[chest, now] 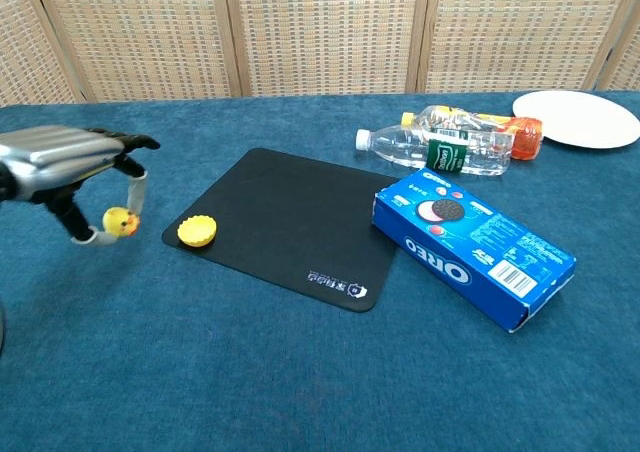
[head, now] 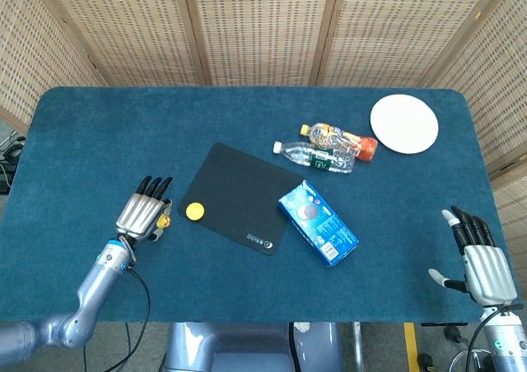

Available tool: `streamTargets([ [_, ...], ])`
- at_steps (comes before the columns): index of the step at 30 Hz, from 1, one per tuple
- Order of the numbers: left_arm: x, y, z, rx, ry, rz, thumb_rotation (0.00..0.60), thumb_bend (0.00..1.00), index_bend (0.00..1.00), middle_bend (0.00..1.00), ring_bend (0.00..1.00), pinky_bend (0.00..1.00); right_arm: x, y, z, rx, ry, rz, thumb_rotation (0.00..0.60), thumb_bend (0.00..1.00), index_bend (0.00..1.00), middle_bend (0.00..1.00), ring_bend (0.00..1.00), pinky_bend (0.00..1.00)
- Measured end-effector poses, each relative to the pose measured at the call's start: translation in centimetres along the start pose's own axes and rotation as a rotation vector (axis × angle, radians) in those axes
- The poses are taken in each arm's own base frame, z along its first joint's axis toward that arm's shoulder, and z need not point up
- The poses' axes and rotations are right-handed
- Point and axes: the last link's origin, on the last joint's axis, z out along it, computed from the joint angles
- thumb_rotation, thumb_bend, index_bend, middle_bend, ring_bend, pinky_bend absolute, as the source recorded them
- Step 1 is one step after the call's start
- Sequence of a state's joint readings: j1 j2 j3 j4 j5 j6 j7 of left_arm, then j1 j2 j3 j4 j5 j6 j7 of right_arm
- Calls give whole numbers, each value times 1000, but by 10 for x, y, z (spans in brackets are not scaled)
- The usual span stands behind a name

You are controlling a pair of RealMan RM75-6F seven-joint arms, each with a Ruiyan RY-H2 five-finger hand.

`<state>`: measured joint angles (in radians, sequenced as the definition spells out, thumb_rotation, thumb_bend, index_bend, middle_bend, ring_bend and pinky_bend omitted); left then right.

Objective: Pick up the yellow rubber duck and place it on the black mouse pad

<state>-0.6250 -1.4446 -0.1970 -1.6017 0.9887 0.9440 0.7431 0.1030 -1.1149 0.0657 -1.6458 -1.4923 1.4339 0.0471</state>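
Observation:
My left hand [head: 142,216] [chest: 68,165] pinches the small yellow rubber duck [chest: 120,220] [head: 164,220] between thumb and a finger, lifted above the table just left of the black mouse pad [head: 243,197] [chest: 290,222]. A yellow round cap-like piece [head: 194,211] [chest: 198,232] lies on the pad's near left corner. My right hand [head: 479,255] rests open at the table's front right edge, far from the pad, with nothing in it; the chest view does not show it.
A blue Oreo box [head: 318,222] [chest: 472,246] lies against the pad's right side. Two plastic bottles [head: 316,156] [chest: 432,150] lie behind it, and a white plate [head: 403,123] [chest: 576,119] sits at the back right. Wicker screens close off the back.

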Motion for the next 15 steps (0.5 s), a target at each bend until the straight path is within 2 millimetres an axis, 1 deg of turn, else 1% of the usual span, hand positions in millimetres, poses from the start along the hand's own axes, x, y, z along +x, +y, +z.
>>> streamTargets([
  [3,9,9,18,1,-4,21,600,271,505,0,0,0,-1,1,1,-1,-7,4,600,0,33,0,0,7],
  [6,13,18,31,-1,-6,36,600,271,500,0,0,0,-2,2,2,-5,-13,7,600,0,34,0,0,7],
  [15,13,40,48,-3,-36,47,600,274,490,0,0,0,-1,5,4,-12,-18,27,600,0,33,0,0,7],
])
